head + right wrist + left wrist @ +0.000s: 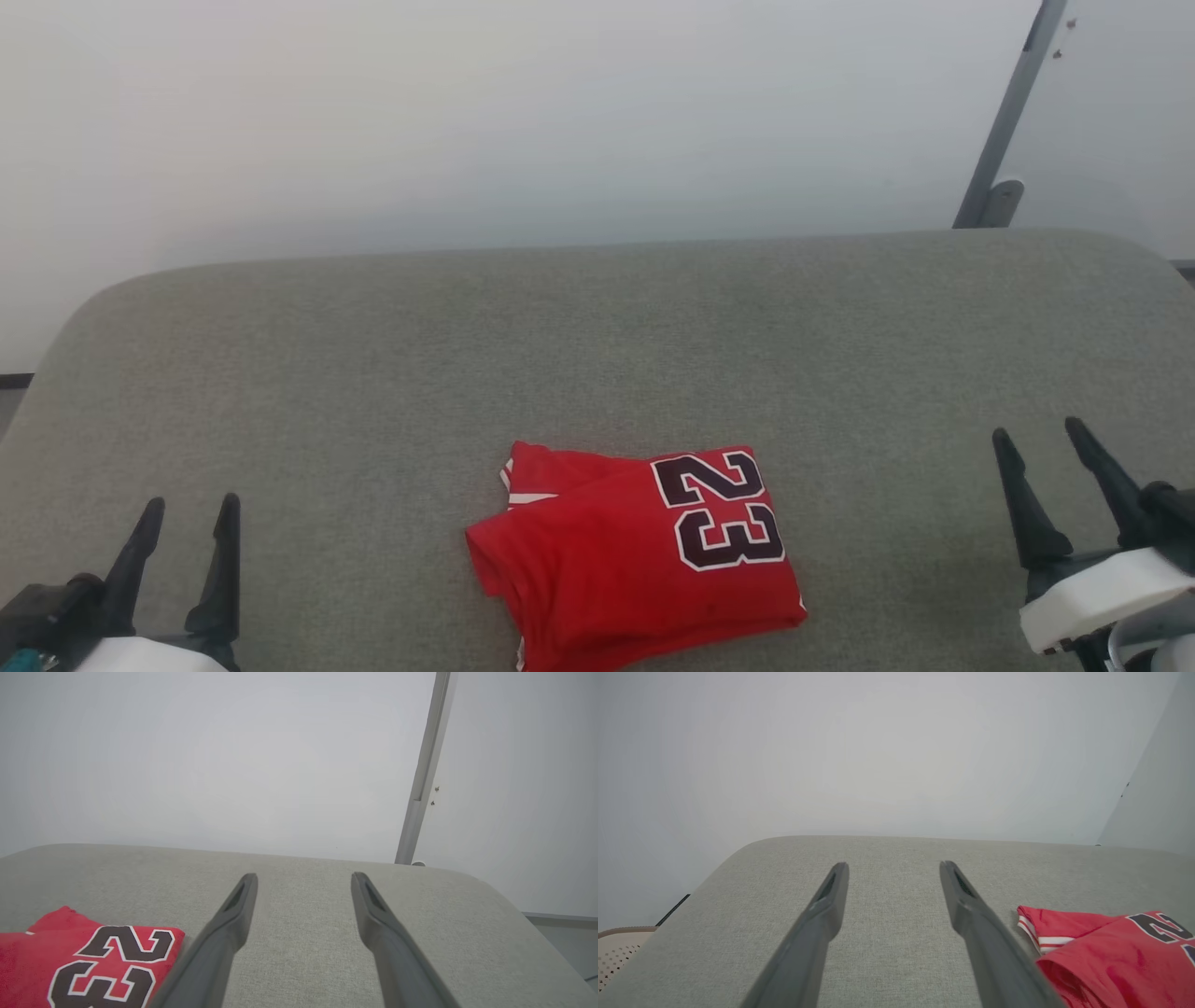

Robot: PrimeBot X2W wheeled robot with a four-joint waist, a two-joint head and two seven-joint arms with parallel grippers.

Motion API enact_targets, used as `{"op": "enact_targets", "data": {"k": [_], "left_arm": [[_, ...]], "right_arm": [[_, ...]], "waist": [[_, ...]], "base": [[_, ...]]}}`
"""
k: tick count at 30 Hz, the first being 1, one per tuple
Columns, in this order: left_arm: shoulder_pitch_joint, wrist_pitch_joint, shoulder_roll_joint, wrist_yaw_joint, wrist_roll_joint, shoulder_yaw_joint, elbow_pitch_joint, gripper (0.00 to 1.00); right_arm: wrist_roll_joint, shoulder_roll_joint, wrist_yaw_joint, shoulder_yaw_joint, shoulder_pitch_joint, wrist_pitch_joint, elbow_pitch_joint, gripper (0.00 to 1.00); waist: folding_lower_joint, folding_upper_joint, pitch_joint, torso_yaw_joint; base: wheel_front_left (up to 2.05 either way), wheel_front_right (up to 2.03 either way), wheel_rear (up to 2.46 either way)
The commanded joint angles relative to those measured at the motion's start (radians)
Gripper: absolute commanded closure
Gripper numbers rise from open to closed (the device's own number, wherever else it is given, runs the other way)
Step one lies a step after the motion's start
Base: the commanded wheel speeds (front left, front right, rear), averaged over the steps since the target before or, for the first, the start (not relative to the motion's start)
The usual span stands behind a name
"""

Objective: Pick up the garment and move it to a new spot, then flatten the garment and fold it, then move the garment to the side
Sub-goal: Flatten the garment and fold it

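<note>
1. Lying folded on the grey padded surface, the garment sits near its front edge, between the grippers.
2. Left gripper and right gripper: jaws wide, empty, well apart from it.
3. Beige basket sits off the surface's left corner; a grey pole stands behind its right corner.

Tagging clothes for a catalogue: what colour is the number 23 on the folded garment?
Black, edged in white, on the red garment; clearest in the head view.
</note>
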Motion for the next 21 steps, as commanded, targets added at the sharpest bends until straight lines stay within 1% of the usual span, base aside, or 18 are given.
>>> {"op": "enact_targets", "data": {"k": [1,7,16,21], "left_arm": [[-0.007,-0.004,-0.002,-0.007,0.005,0.005,0.001,0.0],[-0.011,-0.005,-0.02,-0.024,0.014,0.013,0.007,0.0],[-0.012,-0.005,-0.04,-0.05,0.028,0.025,0.017,0.0],[-0.015,-0.005,-0.048,-0.062,0.035,0.032,0.023,0.0]], "right_arm": [[-0.024,0.02,-0.001,-0.028,0.019,-0.006,-0.032,0.0],[-0.084,0.077,-0.001,-0.09,0.079,-0.006,-0.106,0.0],[-0.135,0.133,-0.001,-0.123,0.136,-0.006,-0.153,0.0],[-0.152,0.146,-0.001,-0.129,0.143,-0.006,-0.163,0.0]], "waist": [[0.0,-0.0001,0.003,-0.007],[0.0,-0.0001,0.005,-0.016],[0.0,-0.0001,0.002,-0.013],[0.0,-0.0001,0.001,-0.009]], "base": [[0.0,0.0,0.0],[0.0,0.0,0.0],[0.0,0.0,0.0],[0.0,0.0,0.0]]}}
